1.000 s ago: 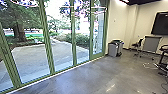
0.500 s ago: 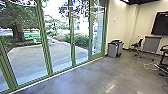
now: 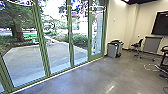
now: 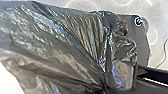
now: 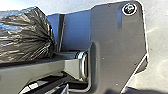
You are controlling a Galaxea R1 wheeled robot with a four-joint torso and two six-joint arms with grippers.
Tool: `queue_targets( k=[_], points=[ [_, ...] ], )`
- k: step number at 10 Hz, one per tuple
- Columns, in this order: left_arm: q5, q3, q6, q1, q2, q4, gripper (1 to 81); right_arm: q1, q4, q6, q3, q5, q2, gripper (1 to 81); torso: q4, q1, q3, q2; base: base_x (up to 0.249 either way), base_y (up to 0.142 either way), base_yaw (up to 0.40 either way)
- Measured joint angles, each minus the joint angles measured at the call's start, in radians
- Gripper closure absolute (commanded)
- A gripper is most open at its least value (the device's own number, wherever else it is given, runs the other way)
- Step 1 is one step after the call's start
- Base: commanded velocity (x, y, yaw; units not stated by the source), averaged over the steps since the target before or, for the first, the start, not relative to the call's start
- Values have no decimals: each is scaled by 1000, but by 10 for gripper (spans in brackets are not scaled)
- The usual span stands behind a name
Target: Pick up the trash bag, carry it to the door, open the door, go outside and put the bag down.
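The trash bag seemed lifted; the glass door at left, exit and set-down remained. I couldn't tell either claw's state.

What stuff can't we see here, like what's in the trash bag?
- What's inside the trash bag: its dark plastic hides it in both wrist views.
- The bag's whole shape: the picture's edge cuts it off in both wrist views.
- What's in the gray bin: its walls hide that in the head view.
- The treetop: cut off by the head view's top edge.
- The rest of the black screen: cut off by the head view's right edge.
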Motion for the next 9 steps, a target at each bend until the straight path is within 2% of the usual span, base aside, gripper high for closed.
queue_targets(
  k=[2, 7, 9],
  points=[
    [0, -1, 0, 0, 0, 0, 811, 0, 0, 0, -2, 1, 3, 10, 0, 0, 0, 0, 125, -103, 0],
    [0, -1, 0, 0, 0, 0, 811, -4, 0, 0, -7, 1, 4, 10, 0, 0, 0, 0, 125, -67, 0],
    [0, -1, 0, 0, 0, 0, 811, -5, 0, 0, -8, 1, 3, 10, 0, 0, 0, 0, 125, 0, 0]
  ],
)
